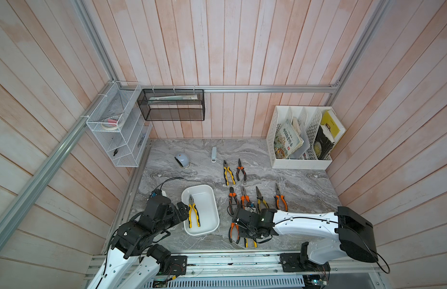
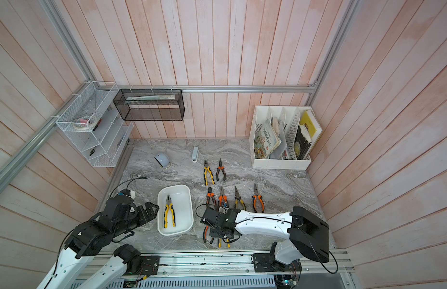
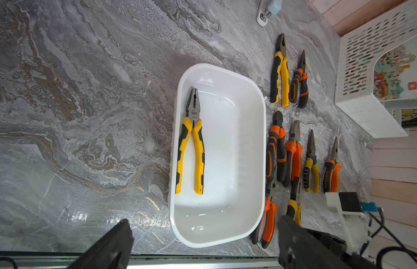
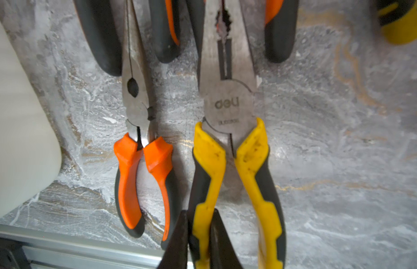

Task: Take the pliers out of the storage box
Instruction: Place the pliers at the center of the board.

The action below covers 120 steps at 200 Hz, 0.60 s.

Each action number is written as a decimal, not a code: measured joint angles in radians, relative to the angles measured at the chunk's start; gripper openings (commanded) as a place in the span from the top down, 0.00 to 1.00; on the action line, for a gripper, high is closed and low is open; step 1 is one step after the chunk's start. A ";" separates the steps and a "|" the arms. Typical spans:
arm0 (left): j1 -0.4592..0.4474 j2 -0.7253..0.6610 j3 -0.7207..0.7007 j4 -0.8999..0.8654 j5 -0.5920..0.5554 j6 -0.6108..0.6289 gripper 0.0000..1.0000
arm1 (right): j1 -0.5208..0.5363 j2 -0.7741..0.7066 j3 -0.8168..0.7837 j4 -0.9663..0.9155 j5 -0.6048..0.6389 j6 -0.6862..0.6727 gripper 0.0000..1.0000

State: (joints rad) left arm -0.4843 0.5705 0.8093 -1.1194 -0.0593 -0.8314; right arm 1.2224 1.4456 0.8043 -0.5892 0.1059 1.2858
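One pair in box: the last pliers (image 1: 194, 211) lay flat in the box (image 1: 208, 217), at the lower centre of both top views. They sat close to the box's left wall in the frame, nose pointing up-frame and handles slightly spread.
Eight pairs out: the other pliers (image 1: 261, 200) lay in rows on the table (image 1: 305, 190), right of the box in the frame.
Left gripper: the left gripper (image 1: 186, 211) had its jaws wide apart with nothing between them. It hung at the box's left rim, just beside the yellow handles.
Right gripper: the right gripper (image 4: 200, 233) was clamped on one yellow handle of the held pliers (image 4: 228, 109). These seemed to rest on the table beside an orange pair (image 4: 142, 149).
Weight and stiffness: the last pliers were probably heavy for their size, rigid steel that would not flex or bruise.
Surface: the rubbery handles (image 3: 191, 158) looked grippy, while the bare steel head (image 3: 193, 107) would likely be slick.
Loose joint: the pivot would probably let a free handle swing if only one were pinched.
Where to hold: across both handles just behind the pivot, near the balance point, seemed best.
Difficulty: the nearby wall left little room for a finger on that side.
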 measured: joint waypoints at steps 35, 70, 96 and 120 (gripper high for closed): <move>0.000 0.000 0.000 -0.001 0.000 0.000 0.00 | -0.008 0.017 -0.006 0.001 -0.009 0.000 1.00; 0.000 -0.005 -0.003 -0.003 0.000 0.000 0.00 | -0.008 0.034 -0.006 0.003 -0.015 -0.005 1.00; 0.000 -0.010 -0.003 -0.004 0.000 0.000 0.00 | -0.014 0.051 -0.006 0.003 -0.022 -0.009 0.88; 0.000 -0.013 -0.003 -0.010 0.000 0.000 0.00 | -0.018 0.054 -0.006 0.001 -0.020 -0.013 0.69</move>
State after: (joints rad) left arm -0.4843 0.5571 0.8059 -1.1290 -0.0593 -0.8318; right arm 1.2049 1.4994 0.7982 -0.5880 0.0856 1.2728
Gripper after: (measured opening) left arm 0.998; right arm 0.238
